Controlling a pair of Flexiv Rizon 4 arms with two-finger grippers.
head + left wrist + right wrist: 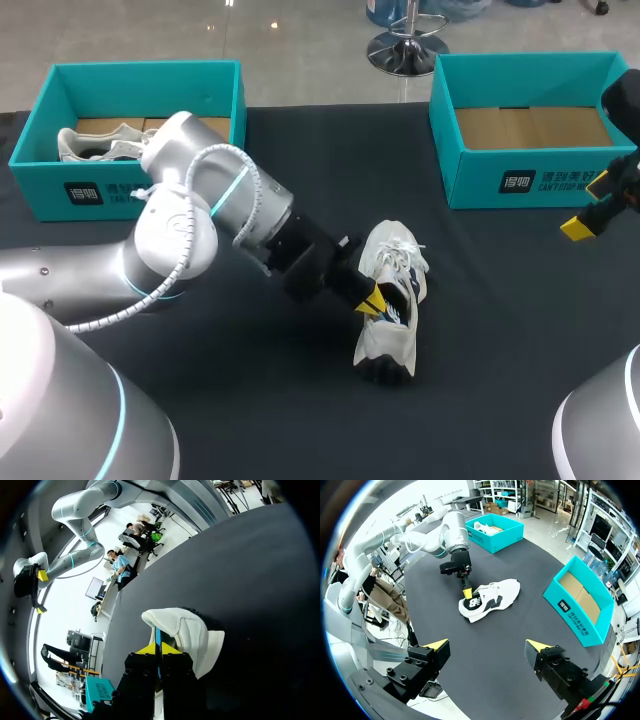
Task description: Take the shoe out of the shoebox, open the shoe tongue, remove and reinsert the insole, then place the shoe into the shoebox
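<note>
Black table, frame centre: left gripper pinches the white shoe, contact point hidden; right gripper, cut off at right edge, spread wide.

Our left arm stretches low toward the middle, wrist angled down, the left gripper pinched nearly closed on the edge of the shoe, while our right gripper hangs well off to the right, fingers spread wide.
</note>
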